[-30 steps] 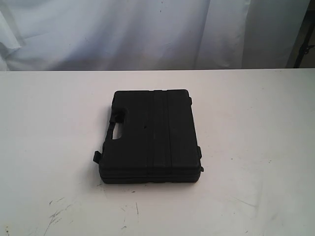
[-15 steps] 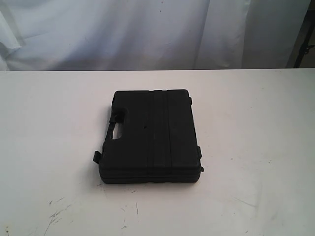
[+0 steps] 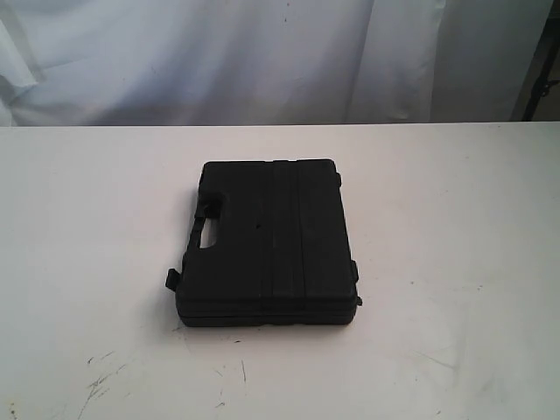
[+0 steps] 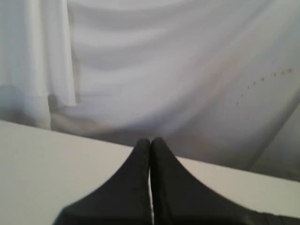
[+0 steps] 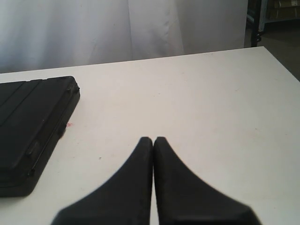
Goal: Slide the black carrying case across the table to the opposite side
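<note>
The black carrying case [image 3: 268,243] lies flat and closed near the middle of the white table [image 3: 455,227], its handle cut-out toward the left. Neither arm shows in the exterior view. In the right wrist view, one end of the case [image 5: 28,126] lies well apart from my right gripper [image 5: 153,139], whose black fingers are pressed together with nothing between them. My left gripper [image 4: 150,140] is shut too and holds nothing; it faces the table's [image 4: 42,164] edge and the white curtain, with only a dark edge of the case in its view.
A white curtain [image 3: 262,52] hangs behind the table's far edge. Dark scratch marks [image 3: 101,376] mark the near left of the tabletop. A small red speck [image 5: 69,124] lies beside the case. A dark stand [image 3: 544,70] is at the far right.
</note>
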### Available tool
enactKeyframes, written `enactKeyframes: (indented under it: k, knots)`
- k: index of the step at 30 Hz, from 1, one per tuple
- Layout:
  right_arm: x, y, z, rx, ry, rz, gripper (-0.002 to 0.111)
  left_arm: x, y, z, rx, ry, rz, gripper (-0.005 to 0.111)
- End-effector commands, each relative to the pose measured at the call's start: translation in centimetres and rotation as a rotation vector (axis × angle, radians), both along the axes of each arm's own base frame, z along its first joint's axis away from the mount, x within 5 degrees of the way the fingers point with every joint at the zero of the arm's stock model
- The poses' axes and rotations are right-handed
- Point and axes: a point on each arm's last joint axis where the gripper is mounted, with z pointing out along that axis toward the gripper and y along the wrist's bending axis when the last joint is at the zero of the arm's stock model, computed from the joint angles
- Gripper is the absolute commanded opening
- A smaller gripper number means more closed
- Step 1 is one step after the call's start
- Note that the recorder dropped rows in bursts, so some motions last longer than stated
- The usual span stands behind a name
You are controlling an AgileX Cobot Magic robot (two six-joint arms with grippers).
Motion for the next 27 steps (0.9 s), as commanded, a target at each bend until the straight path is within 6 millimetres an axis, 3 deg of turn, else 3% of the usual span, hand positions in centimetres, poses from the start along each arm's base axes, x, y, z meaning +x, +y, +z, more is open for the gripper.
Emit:
enactKeyframes:
  k: [1, 5, 11, 22, 27]
  knots:
    - [0.0, 0.0, -0.1, 0.008, 0.000, -0.009, 0.000, 3.7, -0.1, -0.5, 0.037, 0.243, -0.054, 0.000]
    - [0.0, 0.0, -0.1, 0.008, 0.000, -0.009, 0.000, 6.8, -0.6, -1.3, 0.037, 0.419, -0.136, 0.000]
    - [0.0, 0.0, -0.1, 0.008, 0.000, -0.009, 0.000, 10.2, -1.5, -2.5, -0.079, 0.497, -0.225, 0.000]
    - [0.0, 0.0, -0.1, 0.008, 0.000, -0.009, 0.000, 11.5, -1.6, -2.4, -0.169, 0.416, -0.193, 0.000]
    - [0.0, 0.0, -0.1, 0.008, 0.000, -0.009, 0.000, 13.1, -1.7, -3.2, -0.175, 0.479, -0.222, 0.000]
